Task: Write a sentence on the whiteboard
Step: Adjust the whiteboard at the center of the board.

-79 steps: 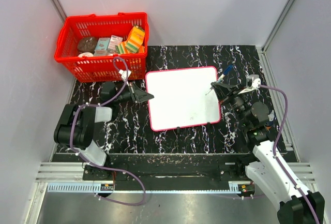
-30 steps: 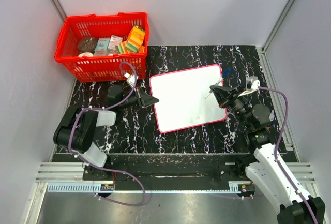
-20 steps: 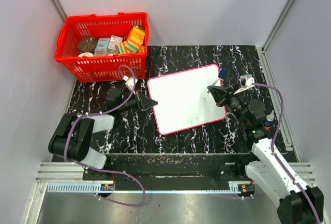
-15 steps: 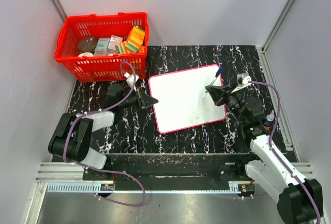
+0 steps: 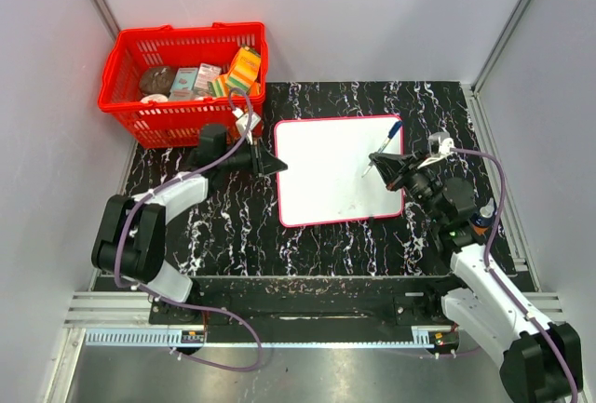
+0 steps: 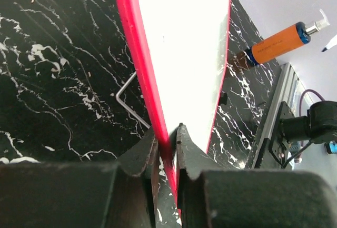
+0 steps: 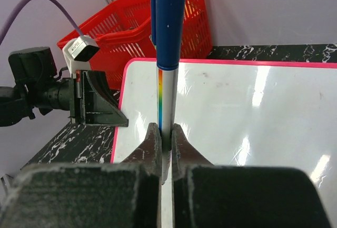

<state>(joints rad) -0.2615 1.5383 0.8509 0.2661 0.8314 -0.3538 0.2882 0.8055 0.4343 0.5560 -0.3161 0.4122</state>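
The whiteboard (image 5: 340, 170) has swung out of its skew and is held square, tilted up off the tabletop (image 5: 233, 226), long axis left-to-right, its left rim pinched in the left tool (image 5: 277, 165). The right tool (image 5: 384, 163) clenches a blue marker (image 5: 395, 133) over the board's right edge. No writing shows, so the whole sentence remains.

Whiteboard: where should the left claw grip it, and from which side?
Its thin red frame at the left edge, coming from the left, level with the table. The whiteboard is tilted up steeply, so only the rim fits the jaws; the left claw pinches there now, clear of the right claw and its marker.
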